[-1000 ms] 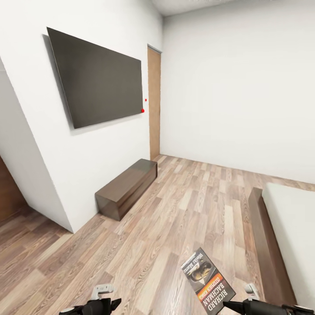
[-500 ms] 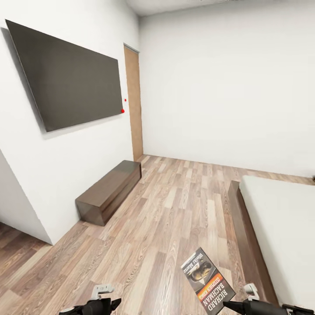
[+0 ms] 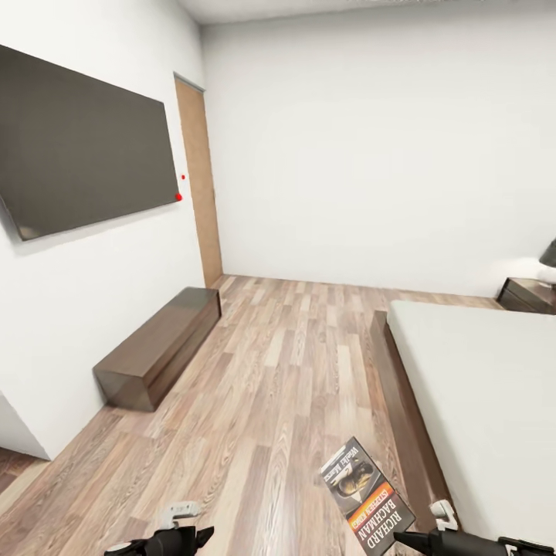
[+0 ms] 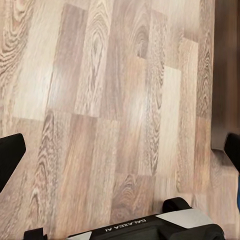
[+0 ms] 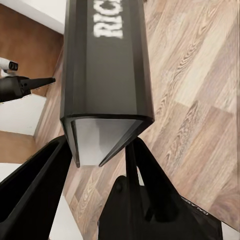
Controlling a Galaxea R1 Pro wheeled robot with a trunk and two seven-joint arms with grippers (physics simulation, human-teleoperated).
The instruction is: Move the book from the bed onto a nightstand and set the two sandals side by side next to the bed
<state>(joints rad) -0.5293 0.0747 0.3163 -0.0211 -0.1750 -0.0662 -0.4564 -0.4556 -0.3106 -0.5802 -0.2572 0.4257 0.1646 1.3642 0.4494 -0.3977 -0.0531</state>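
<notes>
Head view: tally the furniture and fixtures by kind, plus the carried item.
Bed: 1
Nightstand: 1
Low bench: 1
Wall screen: 1
Door: 1
Book: 1
Total: 6

Seen from the head camera: left gripper (image 3: 181, 519) low at the frame's lower left, held level, pointed inward to the right, pale camera mount raised above the dark gripper. Carried nothing; in the left wrist view, dark fingers (image 4: 11, 155) spread wide apart at either edge, nothing between them. Right gripper (image 3: 421, 533) at the lower right, forearm reaching in from the frame's right edge. Clamped on the lower end of the book (image 3: 367, 496), held out ahead and tilted. In the right wrist view, black fingers (image 5: 35, 190) pressed against both covers at the book's open edge.
</notes>
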